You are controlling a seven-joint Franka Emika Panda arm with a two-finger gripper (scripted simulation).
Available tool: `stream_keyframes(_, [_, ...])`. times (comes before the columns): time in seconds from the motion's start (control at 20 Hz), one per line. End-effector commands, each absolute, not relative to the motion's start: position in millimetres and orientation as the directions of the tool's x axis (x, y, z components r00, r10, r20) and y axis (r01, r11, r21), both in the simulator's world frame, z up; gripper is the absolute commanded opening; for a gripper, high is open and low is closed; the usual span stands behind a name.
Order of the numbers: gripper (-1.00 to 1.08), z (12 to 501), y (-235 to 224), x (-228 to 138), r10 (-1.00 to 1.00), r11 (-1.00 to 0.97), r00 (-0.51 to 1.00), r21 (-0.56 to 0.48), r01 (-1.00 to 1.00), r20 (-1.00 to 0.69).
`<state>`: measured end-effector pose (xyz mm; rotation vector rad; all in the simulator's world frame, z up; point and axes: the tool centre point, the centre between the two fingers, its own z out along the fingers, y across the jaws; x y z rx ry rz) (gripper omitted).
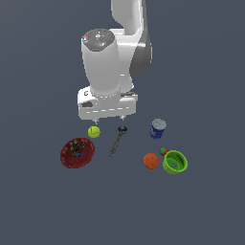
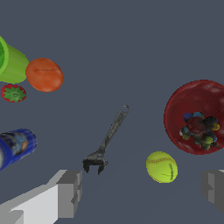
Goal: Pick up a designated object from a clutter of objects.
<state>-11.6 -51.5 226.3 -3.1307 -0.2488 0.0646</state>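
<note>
Our pincer [image 1: 109,117] hangs above the bench [image 1: 206,72] with its two fingers [image 2: 65,192] spread wide and holding nothing. In the wrist view we see one gray finger on each side. Between them, but closer to one finger, sits the yellow-green tennis ball [image 2: 162,166]. In the exterior view the ball [image 1: 94,132] rests on the bench just left of the middle, below the pincer and apart from it. Near the ball lies the dark wrench [image 1: 117,140]. A dark red plate [image 1: 77,152] sits lower left. Further right we see the blue-white can [image 1: 157,128], the orange ball [image 1: 151,161], the tiny strawberry [image 1: 163,151] and the green bowl [image 1: 175,162].
</note>
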Motion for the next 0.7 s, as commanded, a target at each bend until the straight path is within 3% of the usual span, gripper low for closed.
stream_keyframes(0.0, [1.0,208.3,-65.0,-16.3,0.187,-0.982,0.982,-0.009,0.187,-0.035])
stream_keyframes(0.65, [1.0,125.1,-130.7,-57.1,0.325,-0.946,0.946,-0.012,0.324,-0.006])
